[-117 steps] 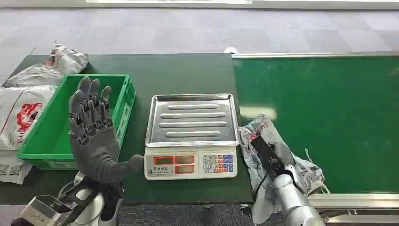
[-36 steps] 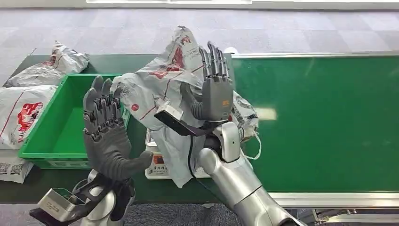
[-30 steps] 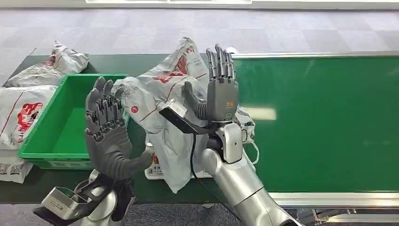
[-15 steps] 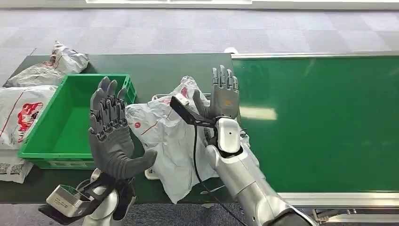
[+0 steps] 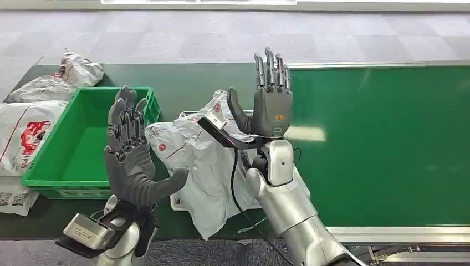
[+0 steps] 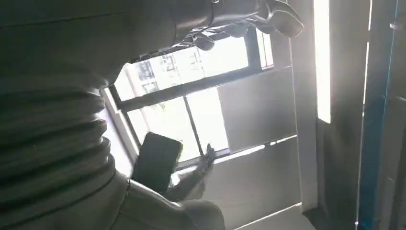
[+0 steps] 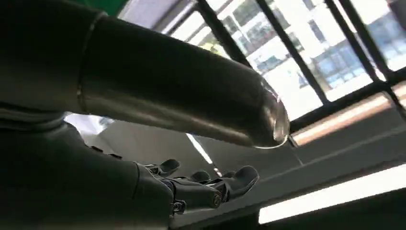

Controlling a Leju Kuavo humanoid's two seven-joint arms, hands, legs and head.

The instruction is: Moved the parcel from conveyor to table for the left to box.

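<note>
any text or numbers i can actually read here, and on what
None can be read.
Crumpled white plastic parcel: red marks and a red dot, too blurred.
White mail bags left of the green plastic crate: red print, illegible.
Right hand: small orange mark, too small.

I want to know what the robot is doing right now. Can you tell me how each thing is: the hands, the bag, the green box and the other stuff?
left hand: raised, open, holding nothing.
right hand: raised, open, holding nothing.
parcel: crumpled, lying on the scale, let go.
scale: mostly covered by the parcel.
green crate: empty.
conveyor belt: bare green surface.
other parcels: lying left of the crate.
</note>
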